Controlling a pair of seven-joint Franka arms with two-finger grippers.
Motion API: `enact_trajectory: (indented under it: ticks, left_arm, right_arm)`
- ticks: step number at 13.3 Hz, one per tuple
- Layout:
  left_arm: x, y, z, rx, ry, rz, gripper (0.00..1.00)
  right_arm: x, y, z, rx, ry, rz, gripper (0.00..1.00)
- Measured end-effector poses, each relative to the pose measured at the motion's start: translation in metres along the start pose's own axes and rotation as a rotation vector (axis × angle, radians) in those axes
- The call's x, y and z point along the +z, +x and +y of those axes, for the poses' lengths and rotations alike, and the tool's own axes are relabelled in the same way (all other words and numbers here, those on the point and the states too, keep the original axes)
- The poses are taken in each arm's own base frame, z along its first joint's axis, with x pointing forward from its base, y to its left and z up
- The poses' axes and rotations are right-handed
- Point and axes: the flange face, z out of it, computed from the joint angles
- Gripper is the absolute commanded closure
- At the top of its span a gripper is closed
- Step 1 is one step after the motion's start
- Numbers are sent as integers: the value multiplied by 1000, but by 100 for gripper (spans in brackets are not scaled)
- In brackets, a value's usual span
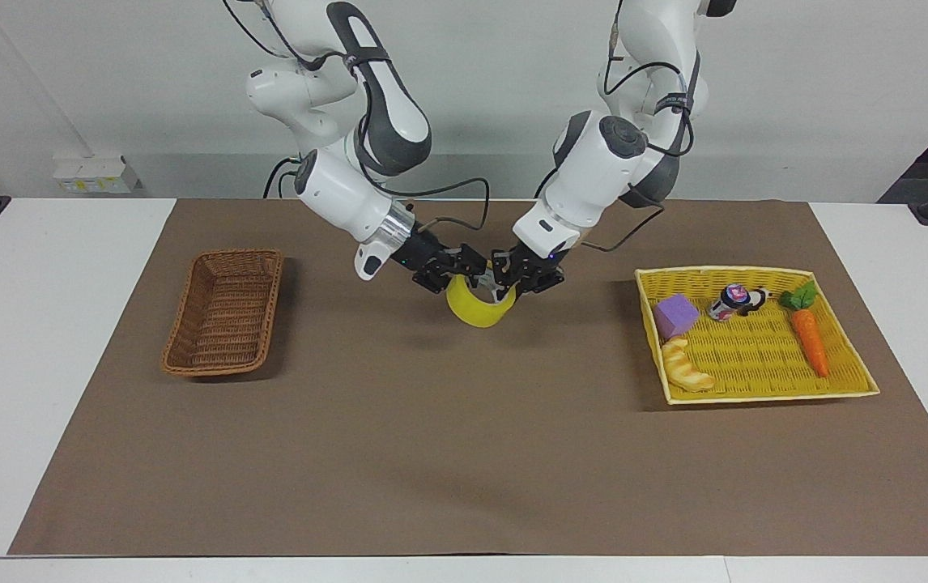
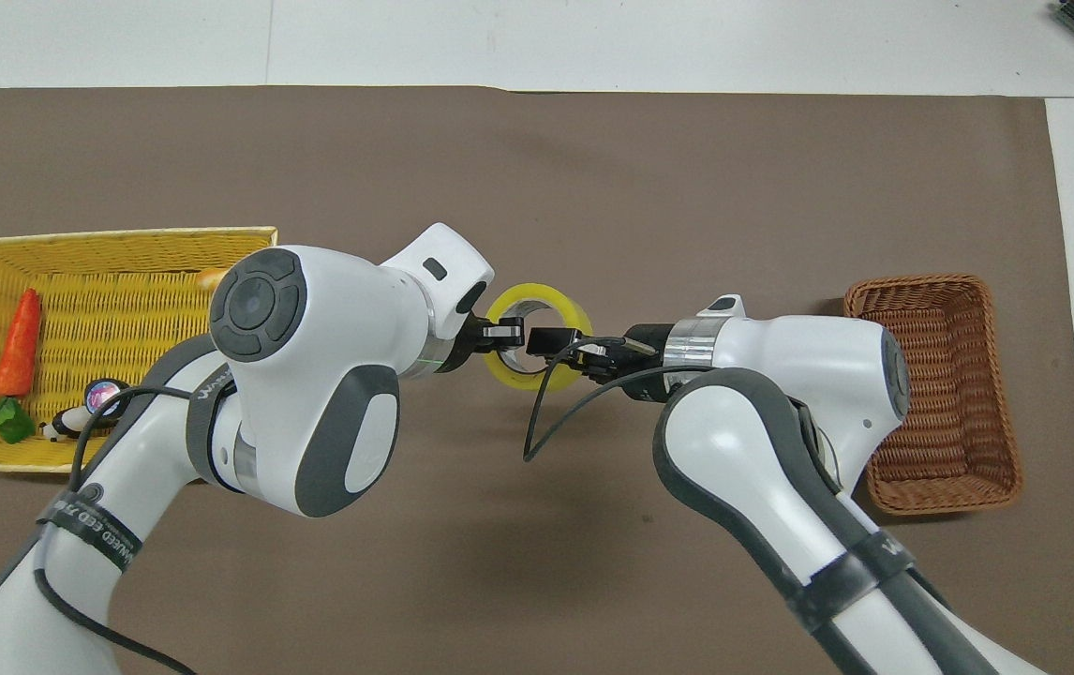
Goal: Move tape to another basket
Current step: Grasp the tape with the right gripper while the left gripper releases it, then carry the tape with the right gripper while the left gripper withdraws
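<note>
The tape [image 1: 476, 312], a yellow roll with a pale core, hangs in the air over the middle of the brown mat, between the two arms; seen from above it is a ring [image 2: 542, 293]. My left gripper [image 1: 506, 283] [image 2: 504, 334] is shut on the roll's wall at the side toward the yellow tray. My right gripper [image 1: 462, 271] [image 2: 551, 339] is at the roll's wall on the side toward the basket. The brown wicker basket [image 1: 225, 312] [image 2: 954, 375] stands with nothing in it at the right arm's end of the mat.
A flat yellow woven tray [image 1: 755, 271] [image 2: 125, 232] at the left arm's end holds a carrot [image 1: 810, 340], a purple block [image 1: 676, 314], a bread toy [image 1: 687, 366] and a small can [image 1: 730, 301]. White table borders the mat.
</note>
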Motion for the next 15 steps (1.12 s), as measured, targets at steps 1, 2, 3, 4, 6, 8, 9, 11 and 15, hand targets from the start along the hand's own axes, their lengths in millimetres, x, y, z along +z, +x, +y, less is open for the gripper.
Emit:
enact_trajectory:
  ticks: [1,2,3,4,6,8,9,11,15]
  left_arm:
    - [-1,0,1,-1,-1,1,28]
    - [-4,2,2,-2,-5,8,10]
    - [-7,4,2,-4,-8,18,1]
    - [-10,7,1,-6,-11,28,0]
    - [-14,10,0,-8,-13,40,0]
    - [-22,13,-1,-7,-15,53,0]
    - [-30,14,-3,-5,-12,63,0]
    - [-54,17,-20,30,69,68,0]
    - [-110,34,-90,27,213,88,0]
  right_arm:
    - [1,0,1,0,-1,1,100]
    - [2,0,2,3,-3,0,100]
    - [1,1,3,3,-3,0,100]
    - [1,1,3,3,-3,1,100]
    - [1,2,3,4,-3,2,100]
    - [1,2,3,4,-3,2,100]
    - [1,2,3,5,-3,2,100]
    - [-1,4,5,5,-6,5,100]
    - [-15,20,26,-33,-89,-11,100]
